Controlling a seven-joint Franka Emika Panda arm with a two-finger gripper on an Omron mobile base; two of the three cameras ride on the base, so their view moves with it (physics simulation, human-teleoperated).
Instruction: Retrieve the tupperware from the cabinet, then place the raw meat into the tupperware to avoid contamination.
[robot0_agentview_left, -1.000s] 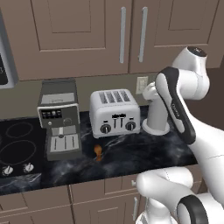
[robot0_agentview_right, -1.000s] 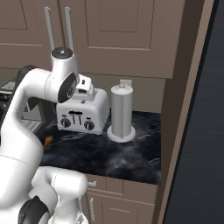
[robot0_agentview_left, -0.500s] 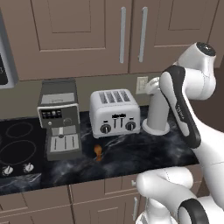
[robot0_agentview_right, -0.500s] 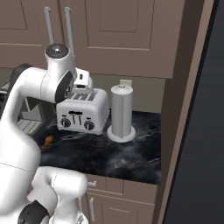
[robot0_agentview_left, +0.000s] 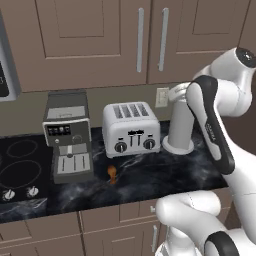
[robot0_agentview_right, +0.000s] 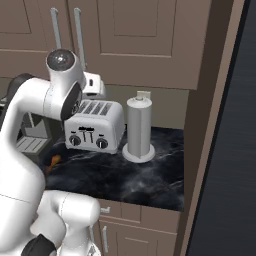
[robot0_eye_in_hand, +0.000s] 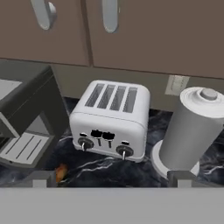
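Cabinet (robot0_agentview_left: 95, 40) doors are both closed, so the step in hand is opening one to get at the tupperware, which presumably sits on the shelf behind them. The two silver bar handles (robot0_agentview_left: 140, 39) hang side by side at the meeting edge of the doors, directly above the toaster (robot0_agentview_left: 131, 129).

The jaws stand wide apart and hold nothing; in the hand view their dark tips flank the toaster and the grey cylinder (robot0_eye_in_hand: 190, 131), with the handle ends just at the top edge. So the hand is aimed too low. It should rise and tilt until one bar is centred between the tips, then close across the bar's width, not along it.

Grip near the lower half of the bar, where reach is easiest, and pull in an arc around the hinge side rather than straight back. Which side each door hinges on is hard to read here, though paired central handles suggest the outer edges.

The raw meat (robot0_agentview_left: 112, 173) lies on the dark surface (robot0_agentview_left: 150, 175) in front of the toaster, beside the coffee machine (robot0_agentview_left: 68, 137); keep the elbow clear of it.
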